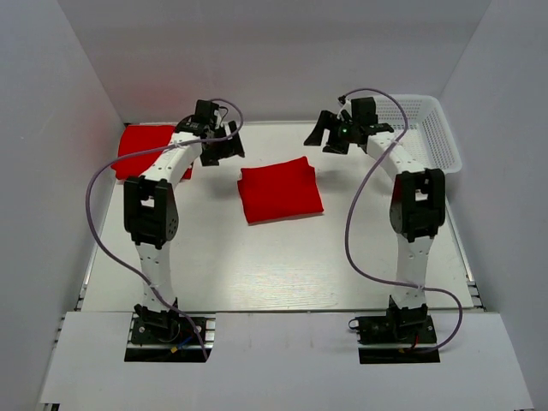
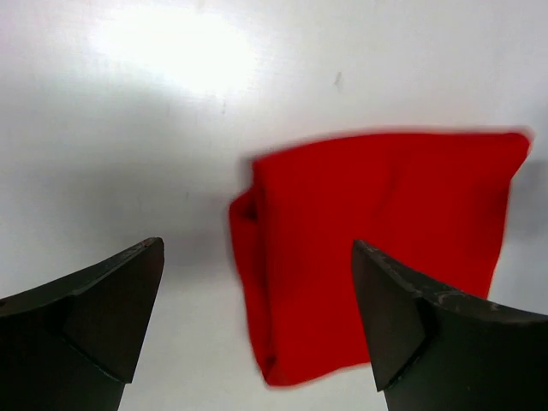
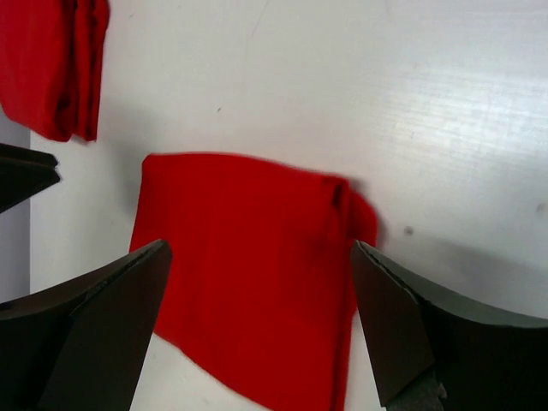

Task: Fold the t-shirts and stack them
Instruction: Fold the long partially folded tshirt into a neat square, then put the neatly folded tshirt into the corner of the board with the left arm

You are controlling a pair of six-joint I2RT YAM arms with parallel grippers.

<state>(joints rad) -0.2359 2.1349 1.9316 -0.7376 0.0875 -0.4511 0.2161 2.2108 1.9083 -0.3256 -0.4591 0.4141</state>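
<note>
- So, what are the claws doing?
- The left gripper [image 2: 257, 247] and the right gripper [image 3: 261, 246] are both spread wide. They hold nothing.
- Where are the shirts?
- One folded t-shirt [image 1: 280, 191] lies flat mid-frame on the table [image 1: 257, 265]. The other t-shirt [image 1: 141, 145] sits upper left. A white basket [image 1: 432, 128] sits upper right.

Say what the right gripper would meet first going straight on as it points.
Probably the folded red t-shirt on the table, centred between the open jaws of the right gripper; how far off is unclear.
</note>
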